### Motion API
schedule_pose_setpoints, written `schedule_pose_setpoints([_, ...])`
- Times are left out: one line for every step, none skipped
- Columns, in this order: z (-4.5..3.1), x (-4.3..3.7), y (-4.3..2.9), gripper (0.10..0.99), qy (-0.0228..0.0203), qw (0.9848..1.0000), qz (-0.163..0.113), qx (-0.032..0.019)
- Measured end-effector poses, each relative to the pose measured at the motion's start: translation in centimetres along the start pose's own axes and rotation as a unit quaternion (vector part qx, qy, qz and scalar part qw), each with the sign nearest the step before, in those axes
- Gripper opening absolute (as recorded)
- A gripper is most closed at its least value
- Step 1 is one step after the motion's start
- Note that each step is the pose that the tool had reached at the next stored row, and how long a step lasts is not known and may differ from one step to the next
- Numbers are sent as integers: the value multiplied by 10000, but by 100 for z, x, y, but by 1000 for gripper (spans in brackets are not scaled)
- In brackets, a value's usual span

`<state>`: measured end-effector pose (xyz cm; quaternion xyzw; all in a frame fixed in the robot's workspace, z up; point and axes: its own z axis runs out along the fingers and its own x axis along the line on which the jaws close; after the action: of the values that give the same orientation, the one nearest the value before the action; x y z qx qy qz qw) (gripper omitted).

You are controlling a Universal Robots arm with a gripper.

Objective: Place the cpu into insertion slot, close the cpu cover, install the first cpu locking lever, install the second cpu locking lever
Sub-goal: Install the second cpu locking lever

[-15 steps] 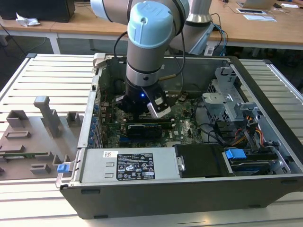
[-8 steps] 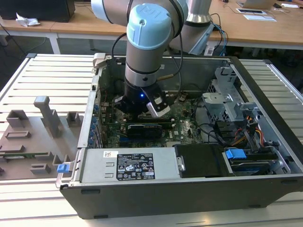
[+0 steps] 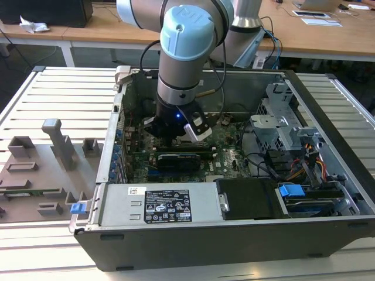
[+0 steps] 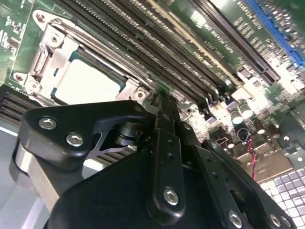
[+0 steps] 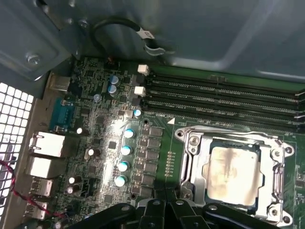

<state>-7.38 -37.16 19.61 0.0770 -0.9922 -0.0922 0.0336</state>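
The cpu [image 5: 233, 174], a silvery square chip, lies in the insertion slot on the green motherboard, and also appears as a pale square cpu [image 4: 88, 81] in the second wrist view. The cpu cover [image 5: 193, 164], a grey metal frame, lies flat around it, with the chip showing through its window. A thin lever rod [image 5: 224, 132] runs along one edge of the frame. My gripper [image 5: 167, 204] hangs just off a corner of the socket, its black fingers pressed together with nothing between them; the second wrist view puts the gripper [image 4: 159, 101] tips close to the cover's corner [image 4: 138, 94].
The arm's wrist [image 3: 176, 117] reaches down into the open computer case. Long black memory slots [image 5: 224, 95] run beside the socket. Capacitors [image 5: 125, 152] and rear ports [image 5: 45, 145] lie on its other side. A power-supply box [image 3: 167, 205], drive cage [image 3: 281, 129] and cables crowd the case.
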Motion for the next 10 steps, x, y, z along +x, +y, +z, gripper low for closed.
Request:
schedule_pose_setpoints([0, -8, 0, 106, -1, 10000, -6, -12])
schedule_pose_setpoints([0, -25, -1, 106, -2, 10000, -13, -29])
schedule_pose_setpoints([0, -37, -3, 106, -2, 10000, -14, -37])
schedule_pose_setpoints([3, -42, -6, 106, -2, 10000, -14, -42])
schedule_pose_setpoints([9, -46, -13, 106, -1, 10000, -17, -56])
schedule_pose_setpoints([13, -53, -16, 106, 15, 10000, -16, -73])
schedule_pose_setpoints([10, -55, -19, 106, 23, 10000, -16, -79])
schedule_pose_setpoints([9, -57, -21, 106, 28, 10000, -15, -87])
schedule_pose_setpoints([15, -66, -21, 106, 21, 9999, -18, -110])
schedule_pose_setpoints([27, -12, -6, 106, 40, 10000, -13, 68])
